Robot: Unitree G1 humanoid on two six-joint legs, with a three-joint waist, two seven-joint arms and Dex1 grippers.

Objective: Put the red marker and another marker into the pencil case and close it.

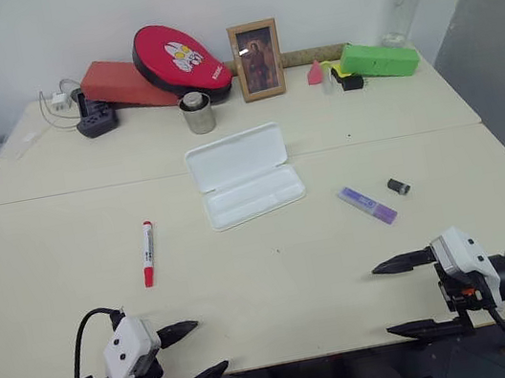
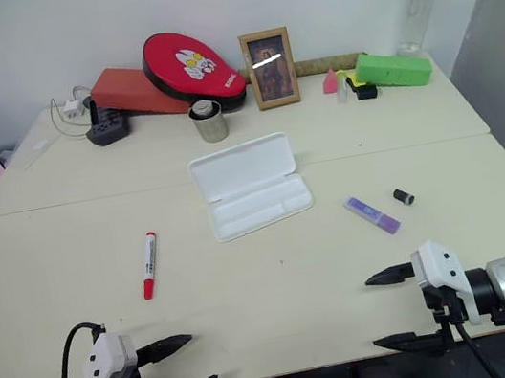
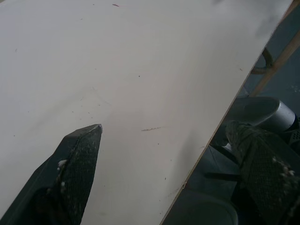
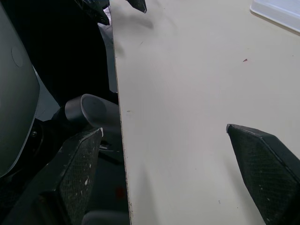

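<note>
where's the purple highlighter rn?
In the left eye view the purple highlighter lies flat on the table's right half, between the open pencil case and a small dark cylinder, ahead of the right gripper.

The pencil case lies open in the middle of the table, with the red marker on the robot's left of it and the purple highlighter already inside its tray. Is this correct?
Not quite. The purple highlighter is not in the tray; it lies on the table to the robot's right of the pencil case, as the left eye view shows. The case is open, with the red marker on its left.
</note>
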